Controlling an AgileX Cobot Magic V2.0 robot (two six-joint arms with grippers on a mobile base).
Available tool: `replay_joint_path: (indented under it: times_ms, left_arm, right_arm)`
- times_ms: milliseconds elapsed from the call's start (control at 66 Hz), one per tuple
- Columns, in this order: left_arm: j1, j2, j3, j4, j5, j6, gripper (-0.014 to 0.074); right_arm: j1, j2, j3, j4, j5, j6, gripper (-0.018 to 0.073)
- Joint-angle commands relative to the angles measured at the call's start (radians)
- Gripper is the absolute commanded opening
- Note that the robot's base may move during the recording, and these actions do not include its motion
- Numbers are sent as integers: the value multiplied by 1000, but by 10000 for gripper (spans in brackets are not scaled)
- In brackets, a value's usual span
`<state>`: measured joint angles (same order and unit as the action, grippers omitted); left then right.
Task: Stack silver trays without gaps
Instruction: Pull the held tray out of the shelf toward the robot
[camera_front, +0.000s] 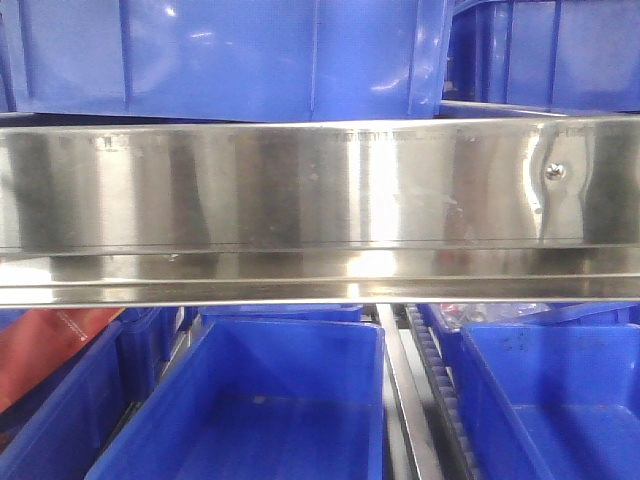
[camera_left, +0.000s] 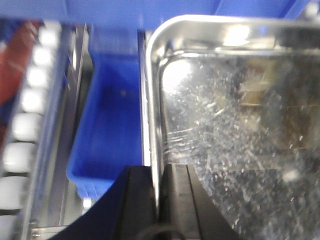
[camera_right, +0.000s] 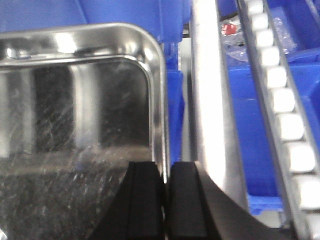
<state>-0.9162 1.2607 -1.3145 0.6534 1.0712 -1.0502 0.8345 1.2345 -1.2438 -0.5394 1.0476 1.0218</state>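
A shiny silver tray (camera_left: 240, 125) with a scratched floor fills the right of the left wrist view. My left gripper (camera_left: 159, 170) is shut on its left rim, one black finger outside and one inside the wall. In the right wrist view the silver tray (camera_right: 75, 100) fills the left. My right gripper (camera_right: 166, 167) is shut on its right rim the same way. I cannot tell whether another tray lies under it. Neither the trays nor the grippers show in the front view.
A broad polished steel shelf rail (camera_front: 320, 200) with a screw spans the front view, with blue bins above (camera_front: 230, 50) and below (camera_front: 260, 400). A blue bin (camera_left: 110, 125) and white rollers (camera_left: 25, 125) lie left of the tray. A steel rail (camera_right: 210, 100) and rollers (camera_right: 285, 110) lie to its right.
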Motion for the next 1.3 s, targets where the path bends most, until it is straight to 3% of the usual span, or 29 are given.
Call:
replay_joint_path:
  times_ms: [0,212,773,1288]
  left_arm:
    - [-38,-19,-3,49,0,-38,-16]
    - [-38,-19,12,27,44,-38,-16]
    - [-38,-19,26,24,-21,-38,-16]
    - [-38,-19,26,24,-9,-38,-16]
  right_arm:
    - [30,-13,7,-31,-38,27,-25]
    - [36,-13,7,-34,-79,31,-25]
    - [36,-9,7,-34,-84,31,-25]
    - [34,-1,11,-41,-80,31,-25]
